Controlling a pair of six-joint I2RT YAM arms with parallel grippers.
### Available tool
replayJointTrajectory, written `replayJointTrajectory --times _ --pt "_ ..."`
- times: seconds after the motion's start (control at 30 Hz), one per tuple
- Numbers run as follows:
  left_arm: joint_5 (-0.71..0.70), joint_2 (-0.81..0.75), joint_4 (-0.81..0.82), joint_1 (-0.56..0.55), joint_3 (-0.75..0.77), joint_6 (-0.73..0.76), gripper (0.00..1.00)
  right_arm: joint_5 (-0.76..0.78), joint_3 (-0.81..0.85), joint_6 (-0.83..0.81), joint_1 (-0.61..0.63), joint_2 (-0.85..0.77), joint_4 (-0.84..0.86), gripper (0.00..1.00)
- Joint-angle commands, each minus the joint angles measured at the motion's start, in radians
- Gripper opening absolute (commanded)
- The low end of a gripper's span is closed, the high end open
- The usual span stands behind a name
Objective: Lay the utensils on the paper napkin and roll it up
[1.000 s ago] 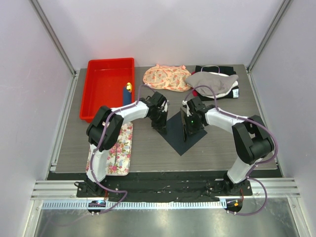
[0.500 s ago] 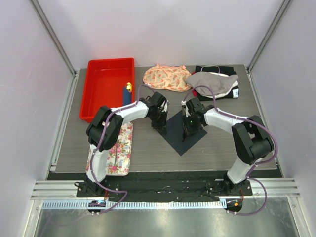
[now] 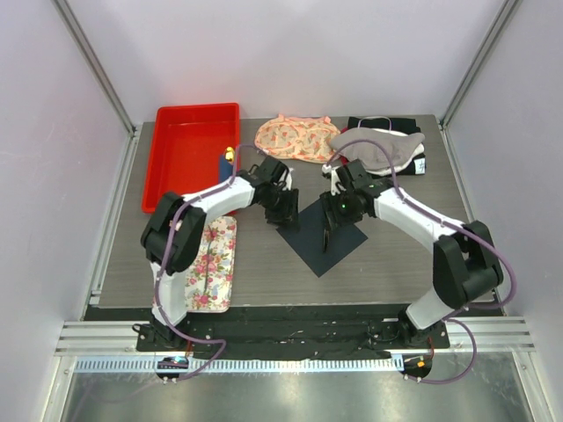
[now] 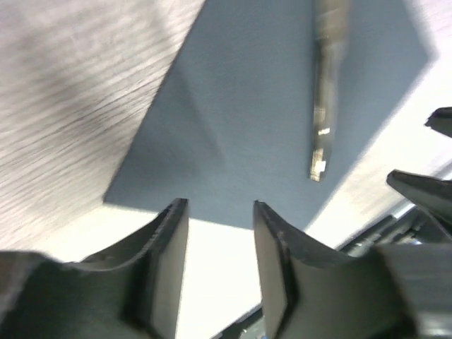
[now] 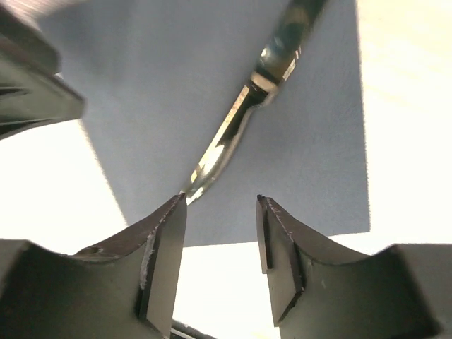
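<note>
Just beyond the parted, empty left gripper (image 4: 220, 233) and right gripper (image 5: 221, 233), a utensil (image 5: 240, 120) lies on the napkin (image 5: 311, 141).

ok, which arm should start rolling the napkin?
Left, probably: left gripper hangs open at the paper napkin's left corner; right gripper is over the utensil mid-sheet.

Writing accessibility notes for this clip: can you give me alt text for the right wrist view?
A slim shiny utensil lies diagonally on the dark napkin, its near end just beyond the right gripper, whose two fingers stand open with nothing between them. Pale table shows past the napkin's edges.
</note>
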Motion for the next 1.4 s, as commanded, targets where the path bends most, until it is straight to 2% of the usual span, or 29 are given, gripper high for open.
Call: replayJointTrajectory --times 0.0,0.1,0.2,0.27,0.3,0.4,0.57,0.67,0.87,1.2,1.37 --pt "-0.011 -0.172 -0.014 0.019 0.109 0.05 0.48 -0.039 0.087 -0.039 0.003 -0.129 -0.028 0.52" --pt "-0.06 -0.24 -0.089 0.029 0.119 0.087 0.49 -0.038 0.11 -0.06 -0.004 -0.17 -0.055 0.55" --pt "-0.115 -0.367 -0.152 0.046 0.04 0.168 0.55 -0.036 0.113 -0.069 -0.01 -0.209 -0.074 0.58" --pt "-0.165 -0.471 -0.219 0.065 -0.048 0.238 0.6 -0.036 0.11 -0.073 -0.012 -0.229 -0.078 0.64" --pt "-0.177 -0.502 -0.253 0.097 -0.081 0.26 0.6 -0.036 0.101 -0.073 -0.013 -0.232 -0.083 0.69" --pt "-0.235 -0.593 -0.353 0.189 -0.199 0.343 0.63 -0.03 0.086 -0.074 -0.017 -0.243 -0.083 0.77" --pt "-0.356 -0.663 -0.416 0.311 -0.338 0.397 0.61 0.001 0.086 -0.071 -0.018 -0.23 -0.082 0.79" --pt "-0.424 -0.636 -0.401 0.353 -0.375 0.397 0.54 -0.001 0.089 -0.06 -0.02 -0.224 -0.074 0.79" --pt "-0.381 -0.467 -0.349 0.413 -0.337 0.34 0.41 0.005 0.098 -0.054 -0.02 -0.209 -0.069 0.79" --pt "-0.309 -0.323 -0.218 0.415 -0.296 0.306 0.37 0.016 0.093 -0.062 -0.02 -0.206 -0.071 0.8" --pt "-0.343 -0.256 -0.198 0.416 -0.294 0.305 0.28 0.018 0.095 -0.065 -0.018 -0.203 -0.071 0.79"
